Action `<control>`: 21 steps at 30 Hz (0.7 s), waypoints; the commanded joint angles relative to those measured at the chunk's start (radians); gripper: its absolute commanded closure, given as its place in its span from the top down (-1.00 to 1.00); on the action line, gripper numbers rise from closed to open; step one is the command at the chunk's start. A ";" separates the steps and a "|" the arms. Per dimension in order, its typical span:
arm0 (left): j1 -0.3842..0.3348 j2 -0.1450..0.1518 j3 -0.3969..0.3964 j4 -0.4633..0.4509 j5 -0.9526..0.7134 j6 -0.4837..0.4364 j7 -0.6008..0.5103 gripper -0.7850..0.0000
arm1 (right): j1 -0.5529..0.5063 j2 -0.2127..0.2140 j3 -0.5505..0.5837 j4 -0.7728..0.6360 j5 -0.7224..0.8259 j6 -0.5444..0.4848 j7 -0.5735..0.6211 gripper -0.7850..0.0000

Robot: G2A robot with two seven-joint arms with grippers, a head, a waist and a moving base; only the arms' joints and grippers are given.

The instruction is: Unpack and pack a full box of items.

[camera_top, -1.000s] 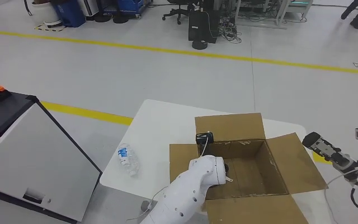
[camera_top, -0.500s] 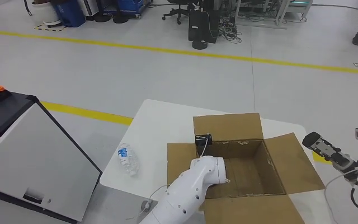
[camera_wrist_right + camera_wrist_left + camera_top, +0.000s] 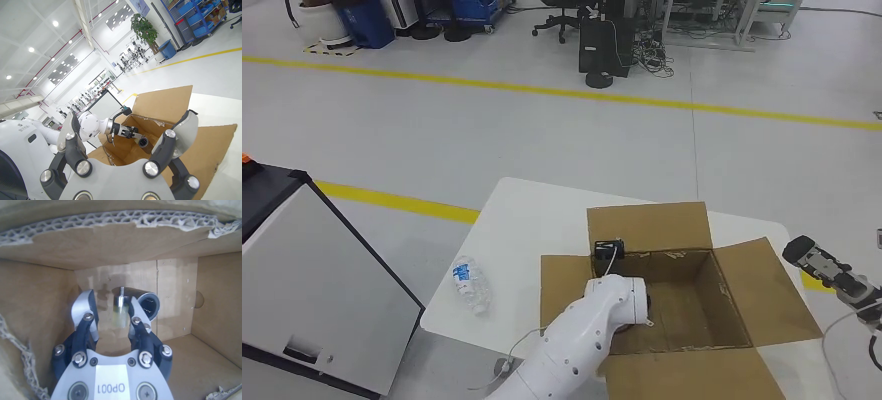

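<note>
Left gripper hangs inside the open cardboard box on the white table, jaws spread. Top view shows a water bottle lying left of the box and the right gripper, unclenched and empty, beside the right flap; the left wrist view shows a black tube and, between the fingers, a small part with a threaded metal pin.

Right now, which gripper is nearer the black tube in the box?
Left. Left gripper is inside the box, beside the black tube; right gripper hangs outside, past a flap.
</note>
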 commanded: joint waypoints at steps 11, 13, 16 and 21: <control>0.004 0.000 0.034 -0.068 0.015 0.008 0.008 1.00 | 0.000 0.000 0.000 0.000 0.000 0.000 0.000 1.00; 0.011 0.003 0.039 -0.097 0.031 0.004 0.004 1.00 | 0.000 0.000 0.000 0.000 0.000 0.000 0.000 1.00; 0.018 0.008 0.043 -0.144 0.054 -0.005 -0.005 1.00 | 0.000 0.000 0.000 0.000 0.000 0.000 0.000 1.00; 0.047 0.022 0.053 -0.257 0.123 -0.032 -0.032 1.00 | 0.000 0.000 0.000 0.000 0.000 0.000 0.000 1.00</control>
